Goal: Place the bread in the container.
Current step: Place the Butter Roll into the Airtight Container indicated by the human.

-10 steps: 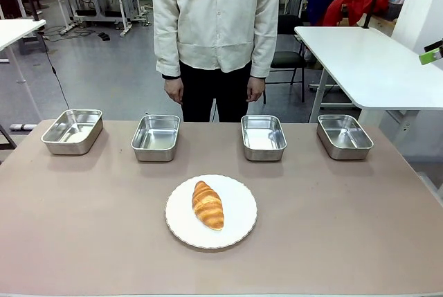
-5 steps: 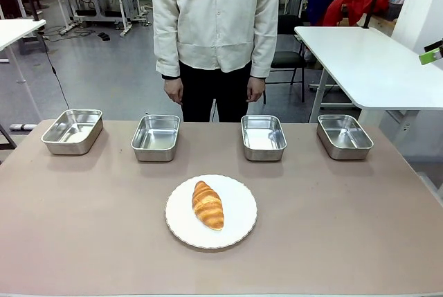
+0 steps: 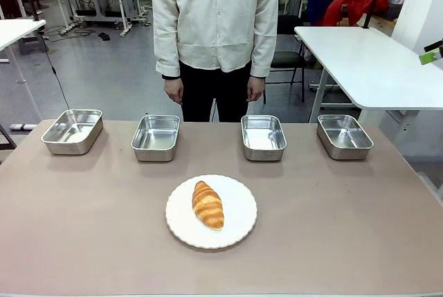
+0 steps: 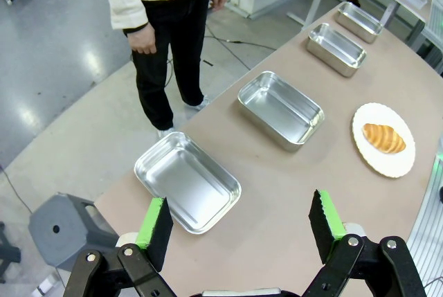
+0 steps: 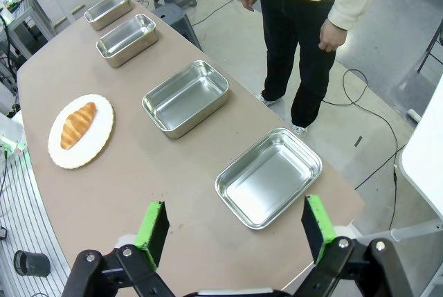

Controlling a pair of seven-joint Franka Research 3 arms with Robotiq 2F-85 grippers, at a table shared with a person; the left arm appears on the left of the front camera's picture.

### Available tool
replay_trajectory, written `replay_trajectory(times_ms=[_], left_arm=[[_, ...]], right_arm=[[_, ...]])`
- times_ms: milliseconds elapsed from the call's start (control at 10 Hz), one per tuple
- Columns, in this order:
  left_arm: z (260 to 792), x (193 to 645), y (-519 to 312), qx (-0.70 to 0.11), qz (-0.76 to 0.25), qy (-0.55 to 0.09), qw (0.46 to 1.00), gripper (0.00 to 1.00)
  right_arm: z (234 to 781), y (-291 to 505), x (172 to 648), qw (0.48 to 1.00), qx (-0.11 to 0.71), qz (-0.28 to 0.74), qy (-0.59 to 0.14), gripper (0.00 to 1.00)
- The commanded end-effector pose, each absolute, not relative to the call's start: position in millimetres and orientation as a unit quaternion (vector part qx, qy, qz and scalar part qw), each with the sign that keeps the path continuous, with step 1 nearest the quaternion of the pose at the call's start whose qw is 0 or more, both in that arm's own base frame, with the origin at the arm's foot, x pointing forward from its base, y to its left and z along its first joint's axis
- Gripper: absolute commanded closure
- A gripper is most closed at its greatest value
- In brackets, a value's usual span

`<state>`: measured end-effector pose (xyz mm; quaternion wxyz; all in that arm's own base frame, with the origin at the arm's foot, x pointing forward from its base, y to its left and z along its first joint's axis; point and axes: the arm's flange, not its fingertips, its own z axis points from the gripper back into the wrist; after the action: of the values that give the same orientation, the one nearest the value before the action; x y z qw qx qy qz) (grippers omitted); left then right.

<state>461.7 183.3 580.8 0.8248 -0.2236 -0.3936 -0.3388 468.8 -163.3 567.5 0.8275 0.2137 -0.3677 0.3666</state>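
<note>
The bread (image 3: 208, 205) is a golden-brown croissant lying on a round white plate (image 3: 242, 193) at the middle front of the table. Several identical shiny steel containers stand empty in a row behind it, from far left (image 3: 72, 131) to far right (image 3: 344, 136). My left gripper (image 4: 240, 222) hangs open high above the table's left end, over the leftmost container (image 4: 188, 181), with the bread (image 4: 383, 138) far off. Over the right end my right gripper (image 5: 234, 228) is open too, above the rightmost container (image 5: 268, 176), the bread (image 5: 78, 124) well away.
A person in a cream jacket stands at the far edge, hands (image 3: 174, 90) hanging at the sides. The two inner containers (image 3: 155, 137) (image 3: 263, 137) flank the middle. A white table (image 3: 367, 61) stands behind on the right, and a grey stool (image 4: 66, 228) is on the floor at the left end.
</note>
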Motion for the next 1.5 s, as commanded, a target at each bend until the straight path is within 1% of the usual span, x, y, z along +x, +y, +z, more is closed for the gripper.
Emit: replay_trajectory(times_ms=[0,1400], left_arm=[[581.2,460.2,185.8,-0.227,-0.345,-0.397,0.820,0.00],[581.2,460.2,185.8,-0.227,-0.345,-0.397,0.820,0.00]], right_arm=[[568.1,-162.5,468.8,0.826,0.216,0.368,-0.369,0.00],[568.1,-162.5,468.8,0.826,0.216,0.368,-0.369,0.00]])
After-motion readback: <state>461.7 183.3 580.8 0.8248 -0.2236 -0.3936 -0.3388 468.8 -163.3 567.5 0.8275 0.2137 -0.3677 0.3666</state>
